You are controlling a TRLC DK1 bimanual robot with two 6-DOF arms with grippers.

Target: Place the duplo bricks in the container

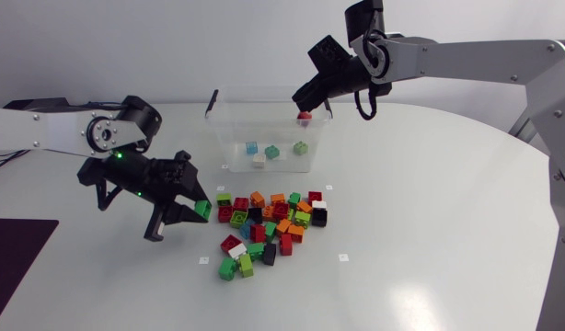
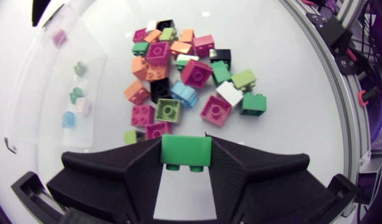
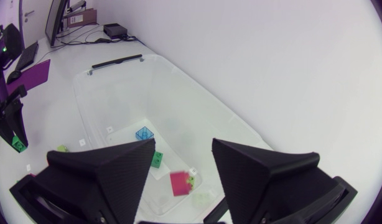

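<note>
My left gripper is shut on a green brick, just left of the pile of several coloured duplo bricks. In the left wrist view the green brick sits clamped between the fingertips, with the pile ahead. My right gripper hangs over the right end of the clear container. It stands open in the right wrist view, and a red brick is loose below it inside the container. That red brick shows just under the gripper. Several small bricks lie on the container floor.
A dark purple mat lies at the table's front left corner. Small white markers dot the table around the pile. The container's black-handled rim shows ahead of the right gripper.
</note>
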